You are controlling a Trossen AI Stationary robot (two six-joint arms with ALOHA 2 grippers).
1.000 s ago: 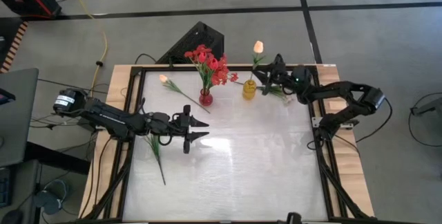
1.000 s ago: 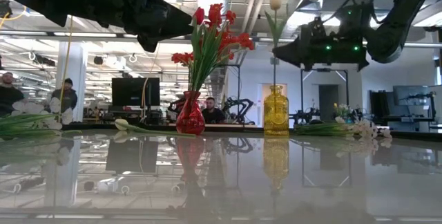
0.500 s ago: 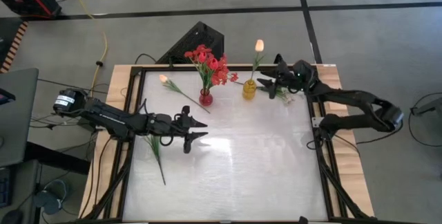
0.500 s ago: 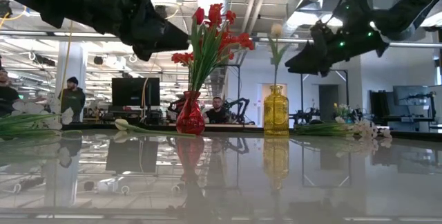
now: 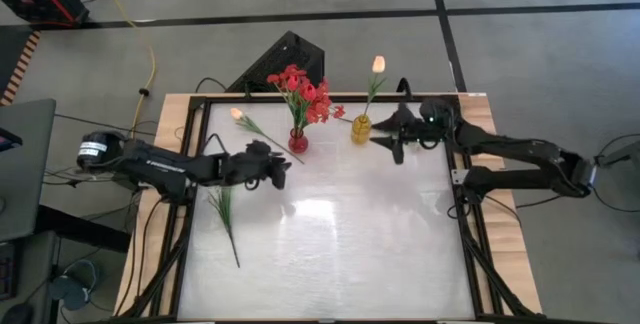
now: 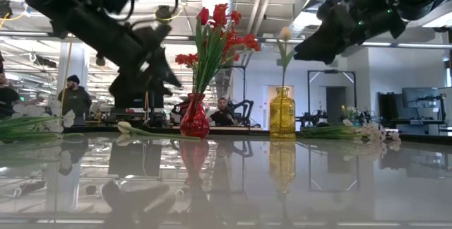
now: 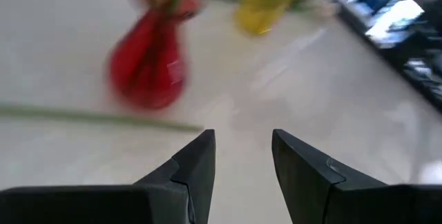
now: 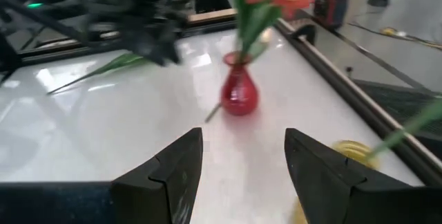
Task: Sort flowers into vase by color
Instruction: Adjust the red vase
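Observation:
My left gripper point(image 5: 278, 156) point(image 7: 242, 148) is open and hovers low over the table, just near of a pale tulip's stem point(image 7: 103, 117) that lies flat, its head point(image 5: 238, 114) toward the far-left corner. The red vase point(image 5: 298, 142) holds red flowers point(image 5: 300, 89). The yellow vase point(image 5: 361, 129) holds one pale tulip point(image 5: 378, 64), which leans in the neck. My right gripper point(image 5: 385, 132) point(image 8: 242, 148) is open and empty, raised just right of the yellow vase. White sprigs lie flat at the table's left point(image 5: 225, 214) and far right point(image 6: 367, 131).
The two vases stand close together near the far edge, between my two grippers. The table's dark frame point(image 5: 470, 214) runs along its sides. The glossy middle and near edge of the table point(image 5: 330, 254) carry nothing. People stand in the room behind point(image 6: 70, 98).
My left gripper has moved toward the far edge and down, turning toward the lying pale tulip's stem and the red vase. My right gripper has drawn back from the yellow vase toward the near edge. The pale tulip has sunk lower in the yellow vase and now leans.

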